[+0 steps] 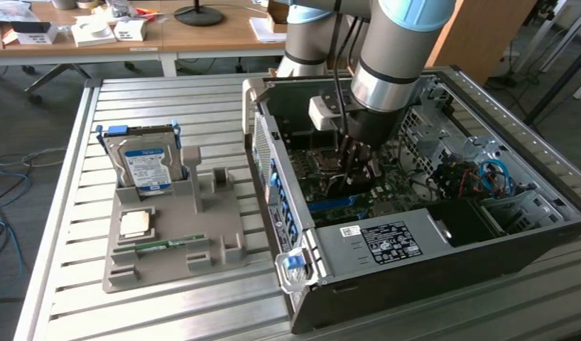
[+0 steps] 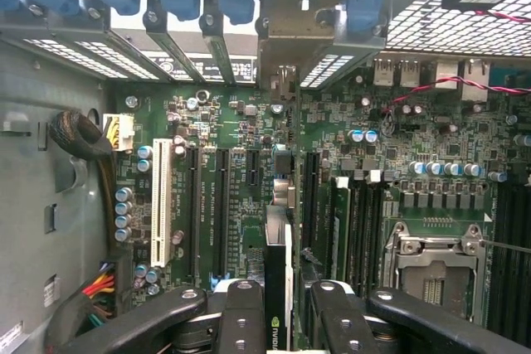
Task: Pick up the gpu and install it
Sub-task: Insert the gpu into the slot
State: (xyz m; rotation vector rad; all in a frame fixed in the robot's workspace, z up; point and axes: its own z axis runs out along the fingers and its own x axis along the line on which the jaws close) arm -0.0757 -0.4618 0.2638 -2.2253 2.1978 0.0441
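My gripper (image 1: 358,162) reaches down into the open computer case (image 1: 432,277), over the motherboard (image 2: 241,130). It is shut on the gpu (image 2: 277,275), which I see edge-on as a thin black card standing upright between the two black fingers (image 2: 241,321). The card runs along the expansion slots, between the black slots (image 2: 222,205) and the memory sockets (image 2: 340,221). Its metal bracket (image 2: 286,35) sits at the case's rear slot openings. I cannot tell whether the card's lower edge is in a slot.
On the slatted table at the exterior view's left, a grey fixture (image 1: 167,266) holds a hard drive with blue label (image 1: 145,168), a green memory stick (image 1: 163,244) and a small tan square (image 1: 134,224). Inside the case are a power supply (image 1: 381,241), cables (image 2: 83,143) and a CPU socket (image 2: 431,267).
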